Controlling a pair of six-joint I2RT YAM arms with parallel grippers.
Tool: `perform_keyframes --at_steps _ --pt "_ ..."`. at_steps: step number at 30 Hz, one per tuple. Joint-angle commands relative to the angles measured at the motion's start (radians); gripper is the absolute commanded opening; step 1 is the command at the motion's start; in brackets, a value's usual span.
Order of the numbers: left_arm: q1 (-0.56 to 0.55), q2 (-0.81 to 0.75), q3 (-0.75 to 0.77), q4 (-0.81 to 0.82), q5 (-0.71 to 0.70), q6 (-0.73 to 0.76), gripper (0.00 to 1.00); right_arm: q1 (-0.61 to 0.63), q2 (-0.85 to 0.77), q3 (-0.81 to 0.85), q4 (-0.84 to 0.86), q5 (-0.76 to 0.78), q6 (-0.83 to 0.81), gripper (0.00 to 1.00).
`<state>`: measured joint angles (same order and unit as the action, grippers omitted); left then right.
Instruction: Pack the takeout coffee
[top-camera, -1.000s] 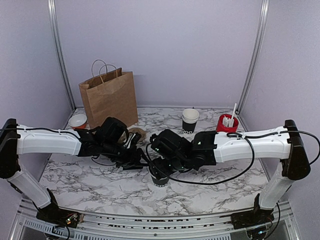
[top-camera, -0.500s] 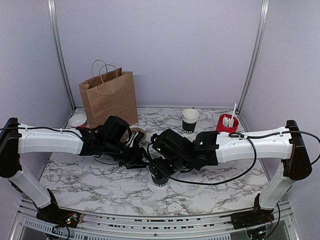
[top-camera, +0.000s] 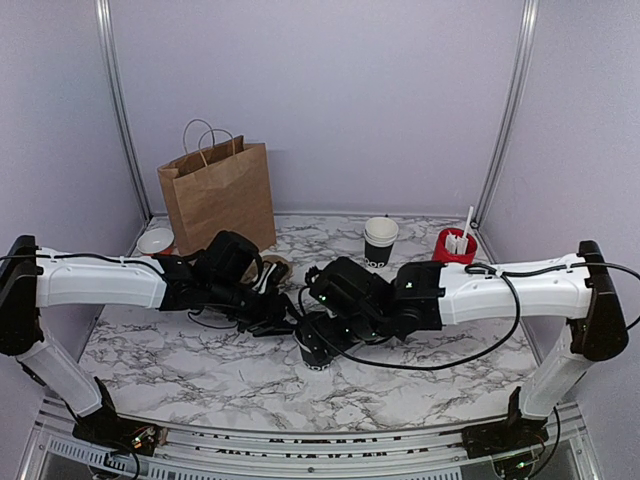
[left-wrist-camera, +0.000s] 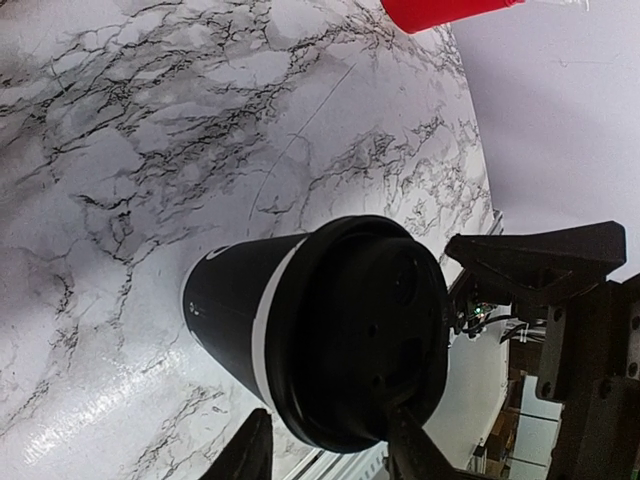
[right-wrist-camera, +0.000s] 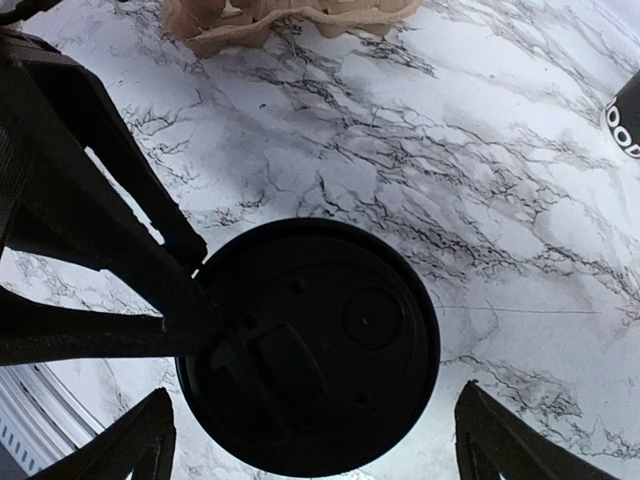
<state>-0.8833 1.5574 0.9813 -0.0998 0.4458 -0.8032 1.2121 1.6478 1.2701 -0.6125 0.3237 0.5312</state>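
Note:
The takeout coffee (top-camera: 316, 352), a black cup (left-wrist-camera: 225, 310) with a white rim and a black lid (right-wrist-camera: 320, 340), stands upright near the table's front middle. My left gripper (top-camera: 290, 325) reaches in from the left at lid height. In the left wrist view its jaws (left-wrist-camera: 328, 415) straddle the lid's edge: one finger (left-wrist-camera: 410, 445) lies over the lid top, the other finger (left-wrist-camera: 248, 450) sits beside the cup wall with a slim gap. My right gripper (top-camera: 325, 335) hovers over the lid, open wide (right-wrist-camera: 315, 390), both fingers clear of the rim.
A brown paper bag (top-camera: 218, 195) stands upright at the back left, a white dish (top-camera: 156, 240) beside it. A cardboard carrier (top-camera: 272, 268) lies behind the left gripper. At the back right stand a nested cup stack (top-camera: 380, 240) and a red cup of white sticks (top-camera: 455, 245).
The right jaws have spread wider above the lid. The left jaws have narrowed and edged in toward the lid's rim. The cup has stayed in place.

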Motion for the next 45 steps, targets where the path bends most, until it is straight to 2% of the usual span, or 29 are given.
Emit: perform_keyframes --at_steps 1,9,13,21,29,38,45 --pt "-0.004 -0.012 0.024 -0.063 -0.03 0.021 0.4 -0.016 -0.051 0.001 0.01 -0.024 -0.003 0.94" --pt "-0.003 -0.054 0.016 -0.081 -0.048 0.028 0.49 -0.106 -0.124 -0.067 0.117 -0.198 -0.033 0.94" --pt "-0.003 -0.064 0.013 -0.08 -0.047 0.03 0.5 -0.138 -0.134 -0.08 0.139 -0.246 -0.048 0.94" --pt "-0.01 -0.066 -0.024 -0.076 -0.048 0.009 0.43 -0.205 -0.129 -0.094 0.186 -0.315 -0.064 0.89" --pt "-0.028 -0.052 -0.052 -0.019 -0.048 -0.036 0.42 -0.282 -0.118 -0.14 0.27 -0.416 -0.056 0.85" --pt "-0.037 -0.034 -0.04 0.0 -0.046 -0.051 0.42 -0.288 -0.091 -0.146 0.304 -0.436 -0.043 0.77" --pt "-0.041 -0.019 -0.039 0.002 -0.044 -0.056 0.38 -0.289 -0.095 -0.183 0.321 -0.432 -0.024 0.73"
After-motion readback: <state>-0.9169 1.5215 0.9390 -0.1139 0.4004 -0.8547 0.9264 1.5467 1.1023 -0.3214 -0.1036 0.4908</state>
